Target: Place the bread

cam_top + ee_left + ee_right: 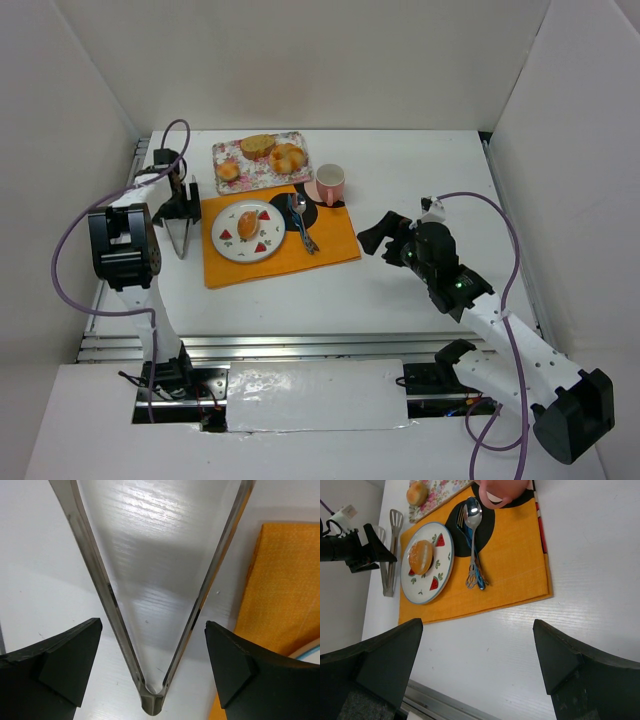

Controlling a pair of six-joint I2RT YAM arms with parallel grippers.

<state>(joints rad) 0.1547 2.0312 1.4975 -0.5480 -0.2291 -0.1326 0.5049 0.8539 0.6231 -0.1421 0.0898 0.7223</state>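
Observation:
The bread (247, 221), a small golden-brown oval bun, lies on the white plate (262, 249) with watermelon prints; it also shows in the right wrist view (420, 556) on the plate (441, 565). My left gripper (178, 212) is open just left of the plate, straddling the hinge end of metal tongs (151, 700) that lie on the table; its fingers do not touch them. My right gripper (380, 235) is open and empty over bare table, right of the orange mat (330, 238).
A floral tray (226, 152) at the back holds a darker loaf and paler rolls. A pink cup (330, 183) stands at the back right corner of the orange mat. A spoon (299, 213) and fork lie on the mat. White walls enclose the table.

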